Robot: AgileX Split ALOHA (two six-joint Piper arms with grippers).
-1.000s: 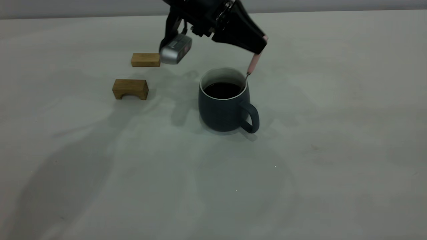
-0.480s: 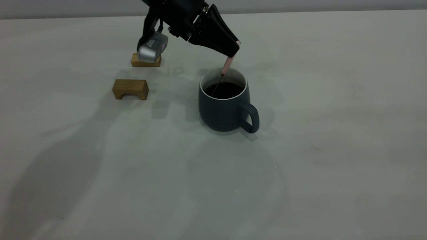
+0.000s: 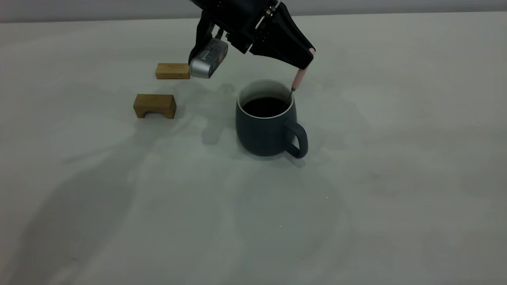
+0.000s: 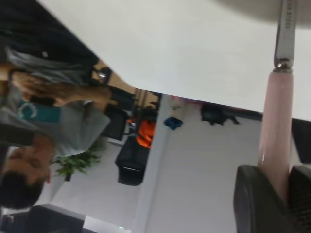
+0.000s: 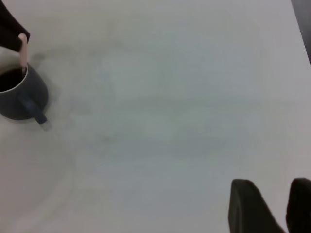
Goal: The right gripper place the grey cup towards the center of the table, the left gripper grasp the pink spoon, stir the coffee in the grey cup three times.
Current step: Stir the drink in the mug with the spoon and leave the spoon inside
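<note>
Left gripper [image 3: 307, 57]: fingers clamped on the pink spoon [image 3: 298, 80], bowl dipped at the 1 o'clock rim of the grey cup [image 3: 266, 126]. Cup stood mid-table [image 3: 396, 178], coffee [image 3: 264, 107] inside. Right gripper [image 5: 274, 206]: fingers parted, held well apart from the cup. Two wooden blocks [image 3: 155, 105] sited at 10 o'clock. A person [image 4: 43, 111] is seen beyond the table edge.

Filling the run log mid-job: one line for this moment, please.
left gripper: shut on pink spoon, spoon in coffee | grey cup: upright on table | right gripper: open, away from cup
</note>
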